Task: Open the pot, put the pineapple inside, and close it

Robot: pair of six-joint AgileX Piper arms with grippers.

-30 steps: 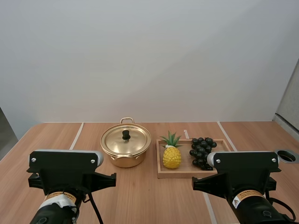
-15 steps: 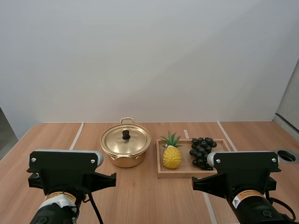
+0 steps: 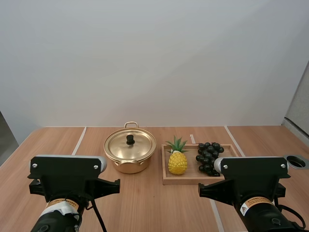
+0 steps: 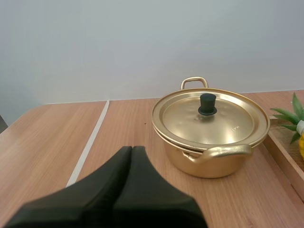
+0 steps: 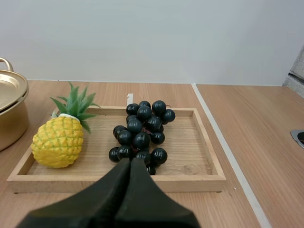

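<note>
High view: the left arm (image 3: 66, 176) sits low at the near edge of the surface (image 3: 145, 203), left jaws pressed together on nothing, aimed at the golden pot (image 3: 130, 153), lid (image 3: 130, 144) on. Right of it the yellow pineapple (image 3: 177, 162) lies on its side in the wooden tray (image 3: 193, 180) beside dark grapes (image 3: 208, 155); the right arm (image 3: 251, 176) is likewise low, right jaws closed, empty.
</note>
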